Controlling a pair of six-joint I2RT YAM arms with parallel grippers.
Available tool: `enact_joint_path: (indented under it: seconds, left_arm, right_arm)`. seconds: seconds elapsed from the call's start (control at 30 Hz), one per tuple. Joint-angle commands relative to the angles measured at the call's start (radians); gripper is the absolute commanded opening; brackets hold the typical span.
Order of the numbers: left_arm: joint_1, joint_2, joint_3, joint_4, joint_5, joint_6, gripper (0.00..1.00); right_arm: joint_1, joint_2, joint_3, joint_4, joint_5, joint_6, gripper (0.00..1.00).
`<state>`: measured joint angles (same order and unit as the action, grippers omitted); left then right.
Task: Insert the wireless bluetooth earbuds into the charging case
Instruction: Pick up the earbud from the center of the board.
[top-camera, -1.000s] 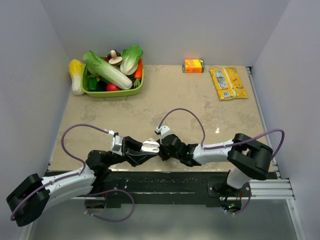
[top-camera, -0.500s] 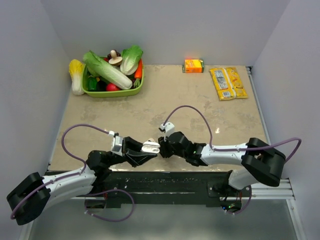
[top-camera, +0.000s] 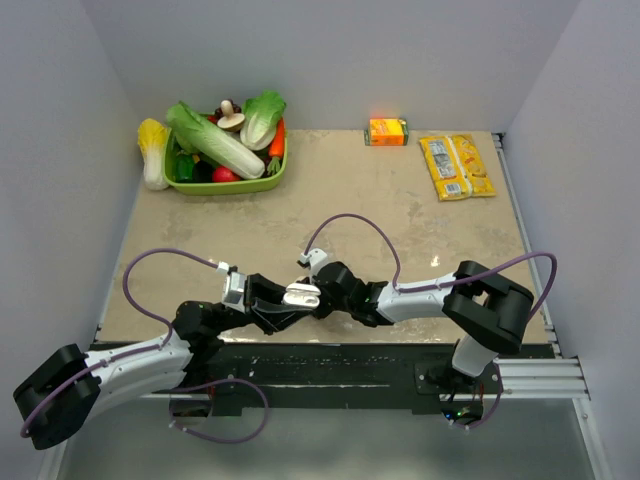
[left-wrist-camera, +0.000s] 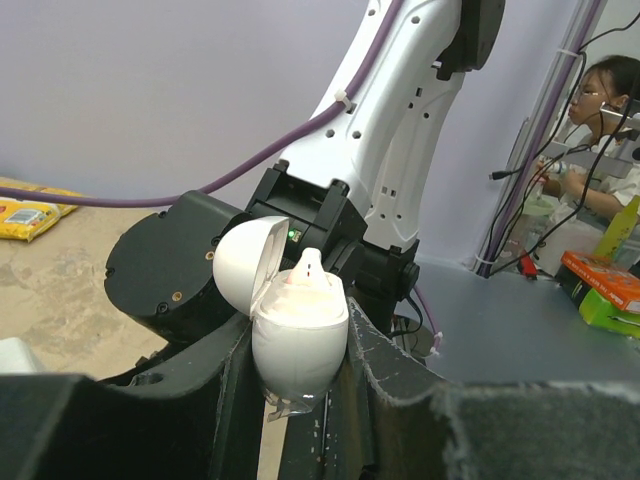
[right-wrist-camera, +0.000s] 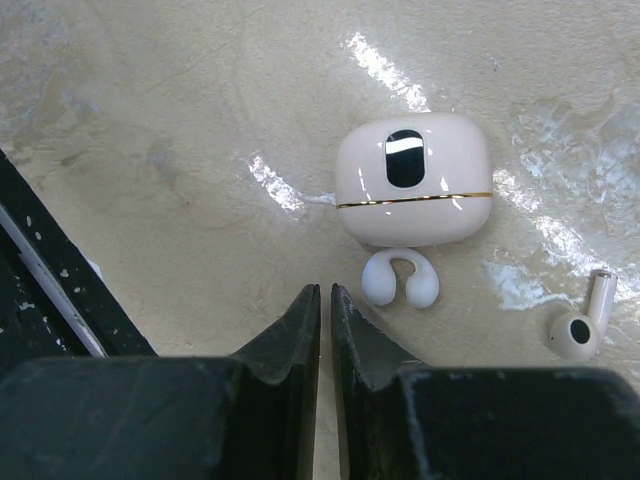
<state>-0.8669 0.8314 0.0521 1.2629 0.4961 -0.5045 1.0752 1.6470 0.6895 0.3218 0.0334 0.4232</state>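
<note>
Case (left-wrist-camera: 298, 335) sits clamped in my left gripper (left-wrist-camera: 300, 400), lid up, one earbud (left-wrist-camera: 308, 270) poking out of it, looks seated. I judge the job half done. A second stemmed bud (right-wrist-camera: 578, 326) lies loose on the table (right-wrist-camera: 150, 130), off to the side of my right gripper (right-wrist-camera: 324, 305), whose jaws are nearly shut on nothing.

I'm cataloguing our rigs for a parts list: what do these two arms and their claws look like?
Both arms pair white link shells with black joint housings and black bases. A purple cable loops along each. The left claw and right claw have black, wedge-shaped fingers with a rough matte surface.
</note>
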Motion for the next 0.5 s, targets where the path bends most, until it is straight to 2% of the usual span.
enact_joint_path:
  seconds: [0.0,0.47]
  left_arm:
    - [-0.007,-0.002,-0.032,0.067,-0.014,0.017,0.00]
    - [-0.009,0.015,-0.037,0.081,-0.014,0.015,0.00]
  right_arm:
    - [0.002,-0.012,0.030,0.016,0.037,-0.001,0.11]
    - [-0.087,-0.059,-0.057,0.007,0.102,0.023,0.10]
